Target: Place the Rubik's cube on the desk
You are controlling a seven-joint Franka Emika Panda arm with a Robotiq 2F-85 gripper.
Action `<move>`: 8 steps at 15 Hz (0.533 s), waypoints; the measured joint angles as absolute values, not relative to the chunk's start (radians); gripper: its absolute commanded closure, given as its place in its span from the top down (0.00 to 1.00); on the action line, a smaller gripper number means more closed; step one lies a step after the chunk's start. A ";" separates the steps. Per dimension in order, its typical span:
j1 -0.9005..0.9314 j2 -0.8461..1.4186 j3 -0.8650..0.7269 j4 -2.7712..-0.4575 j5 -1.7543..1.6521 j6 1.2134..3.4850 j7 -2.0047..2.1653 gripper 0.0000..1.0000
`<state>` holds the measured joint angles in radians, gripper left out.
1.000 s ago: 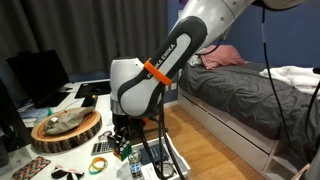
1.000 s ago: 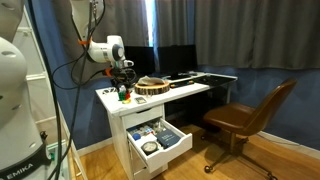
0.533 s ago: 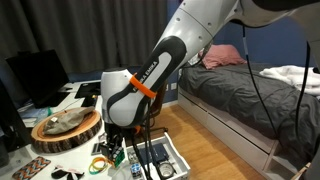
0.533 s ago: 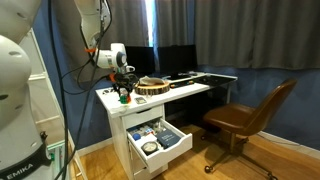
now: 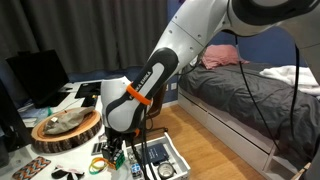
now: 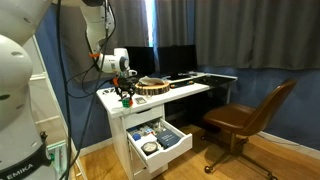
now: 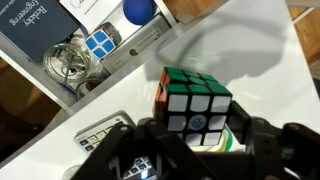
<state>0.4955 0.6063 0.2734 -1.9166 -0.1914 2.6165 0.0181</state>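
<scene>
The Rubik's cube (image 7: 195,100) fills the middle of the wrist view, with a white face toward the camera, a green top and a red side. My gripper (image 7: 200,140) is shut on it, its dark fingers flanking the cube's lower part. The cube hangs just above the white desk (image 7: 270,70), near the end over the open drawer. In both exterior views the gripper (image 5: 114,152) (image 6: 126,95) is low over the desk (image 6: 190,90), and the cube shows as a small coloured spot (image 6: 126,99). A few thin coloured loops lie directly behind the cube.
A calculator (image 7: 100,135) lies just beside the gripper. A round wooden slab (image 5: 65,130) (image 6: 152,86) sits further along the desk, with monitors (image 6: 175,60) behind. The open drawer (image 6: 152,140) (image 7: 90,45) holds several items. A chair (image 6: 245,120) and bed (image 5: 250,90) stand nearby.
The arm has bent further and lowered the gripper, with the cube in it, closer to the desk top by the drawer end.
</scene>
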 measured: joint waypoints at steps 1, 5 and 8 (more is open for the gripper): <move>0.497 0.612 0.271 -1.911 -0.192 2.616 0.017 0.38; 0.501 0.625 0.267 -1.893 -0.193 2.617 0.015 0.38; 0.501 0.630 0.267 -1.884 -0.193 2.617 0.011 0.88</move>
